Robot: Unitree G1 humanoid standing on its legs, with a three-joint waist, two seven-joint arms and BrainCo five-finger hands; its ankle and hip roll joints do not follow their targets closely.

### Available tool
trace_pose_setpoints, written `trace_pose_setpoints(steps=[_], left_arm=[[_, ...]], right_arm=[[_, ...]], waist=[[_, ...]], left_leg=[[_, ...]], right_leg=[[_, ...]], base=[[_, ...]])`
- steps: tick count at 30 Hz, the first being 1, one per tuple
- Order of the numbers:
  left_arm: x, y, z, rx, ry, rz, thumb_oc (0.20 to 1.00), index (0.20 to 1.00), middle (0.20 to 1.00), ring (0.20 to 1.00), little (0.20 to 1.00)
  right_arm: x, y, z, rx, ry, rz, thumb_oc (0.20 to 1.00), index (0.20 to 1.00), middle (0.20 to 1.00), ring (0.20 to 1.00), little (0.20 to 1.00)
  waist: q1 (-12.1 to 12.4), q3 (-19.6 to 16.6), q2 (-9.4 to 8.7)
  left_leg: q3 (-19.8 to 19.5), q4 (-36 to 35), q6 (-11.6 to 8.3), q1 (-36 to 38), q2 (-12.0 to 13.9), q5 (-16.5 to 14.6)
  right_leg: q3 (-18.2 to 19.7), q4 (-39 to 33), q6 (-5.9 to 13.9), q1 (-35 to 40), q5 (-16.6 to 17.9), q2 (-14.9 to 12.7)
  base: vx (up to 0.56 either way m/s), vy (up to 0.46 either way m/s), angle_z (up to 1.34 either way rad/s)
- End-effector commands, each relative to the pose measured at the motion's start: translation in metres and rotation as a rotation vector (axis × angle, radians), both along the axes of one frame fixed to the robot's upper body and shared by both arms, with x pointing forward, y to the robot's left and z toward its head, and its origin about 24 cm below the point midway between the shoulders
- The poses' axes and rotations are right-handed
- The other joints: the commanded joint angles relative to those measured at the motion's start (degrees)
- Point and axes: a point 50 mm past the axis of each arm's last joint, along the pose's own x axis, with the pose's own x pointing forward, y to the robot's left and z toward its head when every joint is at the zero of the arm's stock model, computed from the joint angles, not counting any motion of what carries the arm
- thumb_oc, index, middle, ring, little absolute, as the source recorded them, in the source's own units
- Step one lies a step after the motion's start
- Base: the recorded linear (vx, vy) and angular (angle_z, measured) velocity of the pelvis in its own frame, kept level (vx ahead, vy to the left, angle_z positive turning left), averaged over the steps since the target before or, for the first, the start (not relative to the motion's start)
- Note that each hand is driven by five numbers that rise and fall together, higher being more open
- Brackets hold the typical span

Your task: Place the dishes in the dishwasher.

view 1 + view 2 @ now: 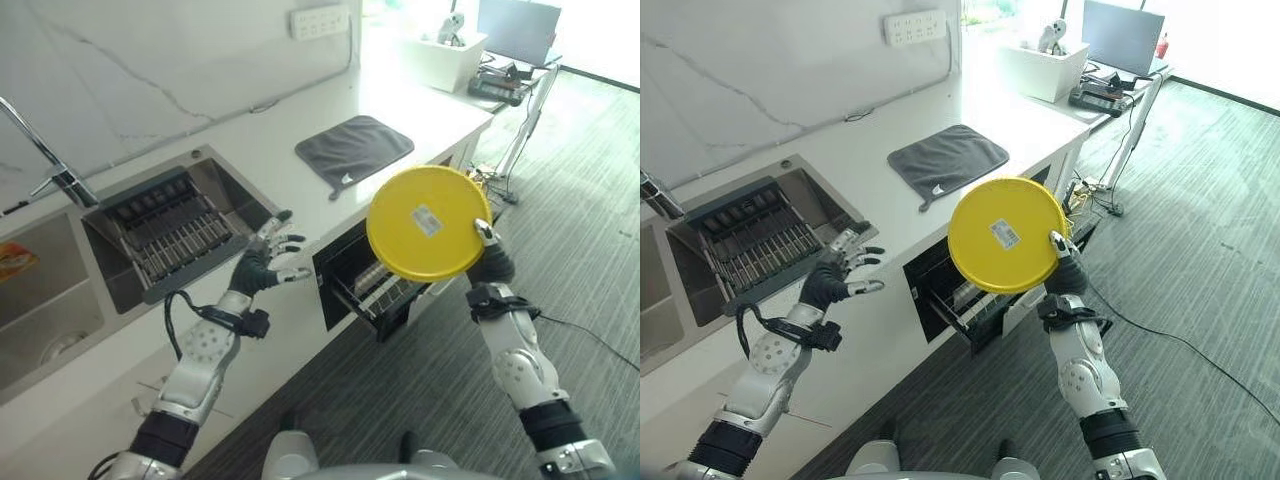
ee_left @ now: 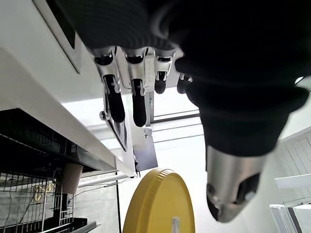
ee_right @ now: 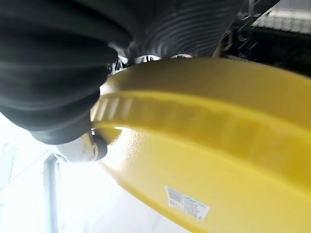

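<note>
Right hand [image 1: 492, 262]: pinches yellow plate [image 1: 428, 222] by its rim, upright above the dishwasher rack [image 1: 385, 292], probably for slotting.
Left hand [image 1: 262, 262]: open, empty, beside the rack.

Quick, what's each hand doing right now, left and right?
Left hand: open, fingers spread, holding nothing, above the counter edge.
Right hand: shut on the yellow plate, held up over the open dishwasher.

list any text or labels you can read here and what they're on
No text can be read.
Sticker on the underside of the yellow plate in the right hand: print too small to read.
Orange packet in the sink: blurred, unreadable.
Small tag on the grey mat: no legible letters.
</note>
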Motion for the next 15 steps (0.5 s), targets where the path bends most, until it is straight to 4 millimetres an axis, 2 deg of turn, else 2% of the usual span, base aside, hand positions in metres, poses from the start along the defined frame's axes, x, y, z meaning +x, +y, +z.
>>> trace_pose_setpoints(steps=[1, 7, 9, 13, 15], left_arm=[[-0.004, 0.016, 0.032, 0.026, -0.161, 0.038, 1.0, 1.0, 1.0, 1.0, 1.0], [-0.007, 0.024, 0.036, 0.031, -0.17, 0.093, 1.0, 1.0, 1.0, 1.0, 1.0], [-0.01, 0.028, 0.036, 0.031, -0.16, 0.106, 1.0, 1.0, 1.0, 1.0, 1.0], [-0.01, 0.028, 0.035, 0.041, -0.154, 0.101, 1.0, 1.0, 1.0, 1.0, 1.0], [-0.008, 0.03, 0.037, 0.058, -0.155, 0.083, 1.0, 1.0, 1.0, 1.0, 1.0]], right_arm=[[0.009, 0.005, 0.053, 0.031, -0.282, 0.009, 0.2, 0.2, 0.2, 0.2, 0.2], [0.014, 0.002, 0.054, 0.023, -0.265, -0.026, 0.2, 0.2, 0.2, 0.2, 0.2], [0.017, -0.006, 0.054, 0.022, -0.249, -0.074, 0.2, 0.2, 0.2, 0.2, 0.2], [0.019, -0.013, 0.051, 0.021, -0.232, -0.111, 0.2, 0.2, 0.2, 0.2, 0.2], [0.022, -0.027, 0.044, -0.002, -0.186, -0.161, 0.2, 0.2, 0.2, 0.2, 0.2]], waist=[[0.47, -2.19, -1.11], [1.49, -3.28, -1.6], [2.26, -2.89, -1.69], [2.59, -2.59, -1.56], [3.03, -2.3, -1.25]], left_leg=[[2.02, -6.38, -0.59, 5.75, 0.11, 1.83], [5.5, -5.81, -0.29, 7.2, 1.29, 0.28], [5.35, -3.06, -0.44, 6.63, 2.12, -0.74], [5.01, -2.44, -0.71, 6.27, 2.83, -0.68], [4.77, -2.34, -1.44, 6.1, 3.49, -0.13]], right_leg=[[-1.16, 0.88, 3.86, 3.45, -1.01, -4.37], [-2.92, -1.42, 4.62, 4.2, -0.19, -6.08], [-2.21, 0.0, 4.15, 4.21, -1.58, -5.48], [-2.48, 1.19, 3.92, 4.42, -2.42, -5.02], [-3.67, 2.2, 3.87, 4.99, -3.23, -4.82]], base=[[0.09, 0.083, -0.32], [0.08, -0.028, -0.24], [0.09, -0.114, -0.12], [0.05, -0.086, -0.11], [0.09, -0.139, 0.01]])
